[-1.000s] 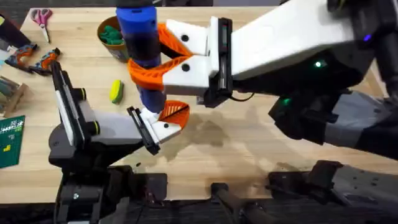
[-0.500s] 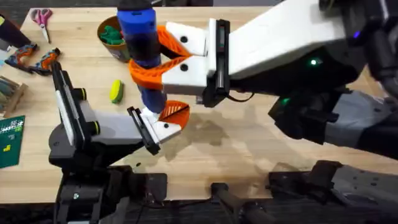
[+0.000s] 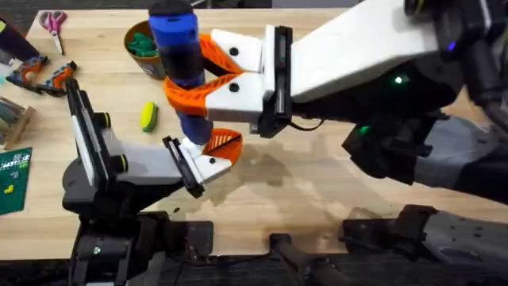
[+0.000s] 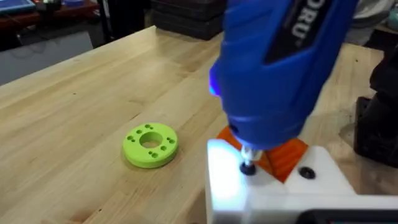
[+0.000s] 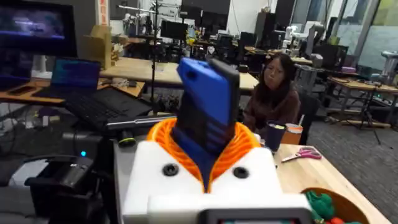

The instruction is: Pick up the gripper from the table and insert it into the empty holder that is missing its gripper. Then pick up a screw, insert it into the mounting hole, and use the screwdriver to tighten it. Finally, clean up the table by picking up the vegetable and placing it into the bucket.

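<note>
My right gripper (image 3: 193,77) is shut on the blue screwdriver (image 3: 179,49), holding it upright between its orange pads (image 5: 249,144). The metal bit (image 4: 247,163) rests on a dark screw in the white holder (image 4: 227,183), with the orange gripper (image 4: 285,155) seated just behind it. At the table's middle, my left gripper (image 3: 208,159) includes the holder (image 3: 210,165). The yellow-green vegetable (image 3: 148,116) lies on the table to its left. The bucket (image 3: 136,56) stands at the back, partly hidden behind the screwdriver.
A flat green ring (image 4: 150,144) lies on the wood near the holder. Pink scissors (image 3: 54,22), orange-handled pliers (image 3: 44,75) and a green board (image 3: 13,179) line the left edge. The right arm (image 3: 357,56) spans the middle of the table.
</note>
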